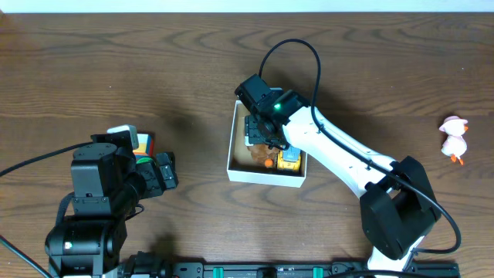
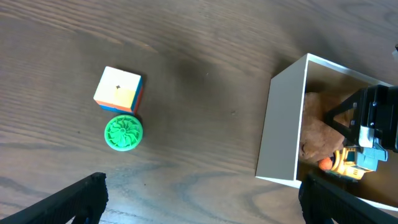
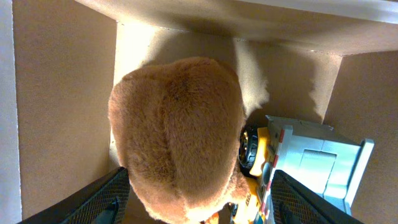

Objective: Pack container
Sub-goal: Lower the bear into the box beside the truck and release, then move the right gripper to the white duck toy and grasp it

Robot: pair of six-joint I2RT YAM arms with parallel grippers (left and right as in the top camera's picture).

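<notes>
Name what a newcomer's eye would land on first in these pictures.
The right gripper hangs open over the white container at mid-table, above a fluffy brown plush toy beside a yellow toy truck. A colourful puzzle cube and green disc lie to its left, a pink toy far right.

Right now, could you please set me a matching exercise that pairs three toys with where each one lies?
Things:
1 brown plush toy
2 green disc
3 pink toy

Places:
A on the table, right beside the colourful cube
B alone on the table, far to the right
C inside the container

Pairs: 1-C, 2-A, 3-B.
</notes>
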